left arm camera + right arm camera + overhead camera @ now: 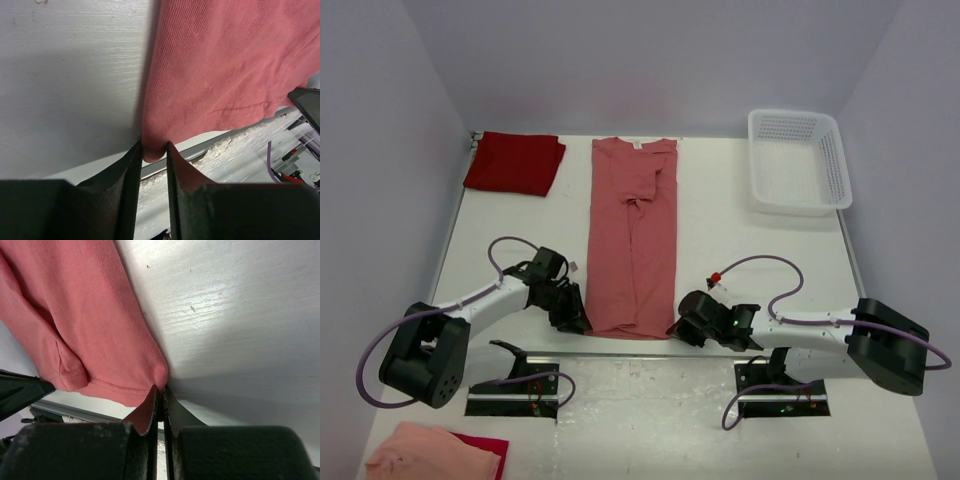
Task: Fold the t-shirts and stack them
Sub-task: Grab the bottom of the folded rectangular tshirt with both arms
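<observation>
Fingers (129, 175) of the left gripper (572, 318) pinch the near left hem corner of the salmon shirt (632, 240), cloth filling their narrow gap. Jaws of the right gripper (677, 326) pressed almost flat on the near right corner. Salmon shirt lies lengthwise mid-table (750, 260), sides folded in. The crimson shirt (515, 163) sits folded, far left corner.
</observation>
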Robot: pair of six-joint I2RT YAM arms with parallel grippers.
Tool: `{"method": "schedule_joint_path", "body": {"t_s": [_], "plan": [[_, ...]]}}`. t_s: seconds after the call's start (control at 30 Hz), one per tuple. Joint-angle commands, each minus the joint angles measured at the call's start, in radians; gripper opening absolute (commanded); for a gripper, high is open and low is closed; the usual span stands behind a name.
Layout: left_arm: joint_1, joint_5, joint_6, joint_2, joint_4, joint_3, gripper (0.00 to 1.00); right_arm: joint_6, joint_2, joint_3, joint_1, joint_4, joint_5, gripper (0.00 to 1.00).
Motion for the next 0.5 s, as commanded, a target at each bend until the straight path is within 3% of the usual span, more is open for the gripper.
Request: {"method": "schedule_joint_path", "body": {"t_s": [0.0,0.1,0.13,0.17,0.47], "plan": [[-0.005,0.024,-0.007,-0.023,0.011,-0.006,0.25,-0.021,0.043,-0.028,0.01,-0.171,0.049,0.0],[-0.005,0.027,-0.013,-0.023,0.01,-0.007,0.14,-0.015,0.043,-0.031,0.011,-0.174,0.052,0.0],[-0.005,0.027,-0.018,-0.027,0.014,-0.006,0.04,-0.017,0.044,-0.031,0.013,-0.174,0.052,0.0],[-0.005,0.032,-0.023,-0.03,0.018,-0.006,0.0,-0.014,0.044,-0.031,0.011,-0.174,0.052,0.0],[-0.005,0.004,-0.033,-0.083,-0.045,0.008,0.0,0.022,0.041,-0.033,0.013,-0.237,0.077,0.0]]}}
